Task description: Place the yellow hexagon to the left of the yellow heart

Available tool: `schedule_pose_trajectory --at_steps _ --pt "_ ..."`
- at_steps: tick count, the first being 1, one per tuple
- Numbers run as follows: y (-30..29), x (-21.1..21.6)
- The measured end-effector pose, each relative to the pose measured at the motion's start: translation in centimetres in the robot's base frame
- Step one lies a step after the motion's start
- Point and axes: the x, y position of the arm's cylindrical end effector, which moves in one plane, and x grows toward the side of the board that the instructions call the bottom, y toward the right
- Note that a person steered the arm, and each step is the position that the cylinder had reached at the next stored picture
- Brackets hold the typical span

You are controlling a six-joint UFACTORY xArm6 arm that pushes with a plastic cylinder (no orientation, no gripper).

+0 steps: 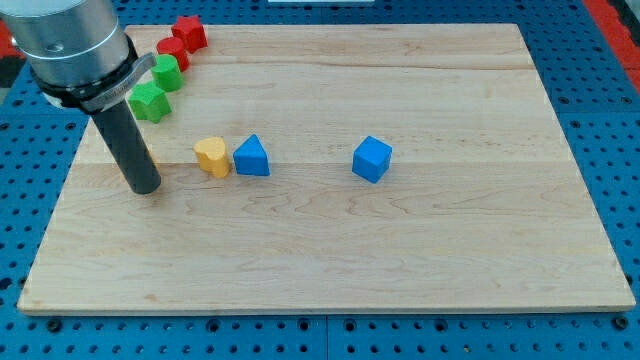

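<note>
The yellow heart (pixel 211 156) lies on the wooden board (pixel 400 260), left of centre. A blue triangular block (pixel 251 156) stands just right of it. My tip (pixel 146 189) rests on the board to the left of the heart, about a block's width away from it. No yellow hexagon shows clearly. The dark rod and the arm above it cover the board just left of the heart, and I cannot tell whether the hexagon is behind them.
A blue cube (pixel 372 159) sits right of centre. Two green blocks (pixel 166 72) (pixel 150 101) and two red blocks (pixel 189 32) (pixel 172 50) are bunched at the board's top left corner, beside the arm.
</note>
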Motion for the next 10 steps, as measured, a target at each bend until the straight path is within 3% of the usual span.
schedule_pose_trajectory --at_steps 1,3,8,10 --pt "-0.1 2.5" --pt "-3.8 0.1" --pt "-3.8 -1.7" --pt "-0.7 2.5"
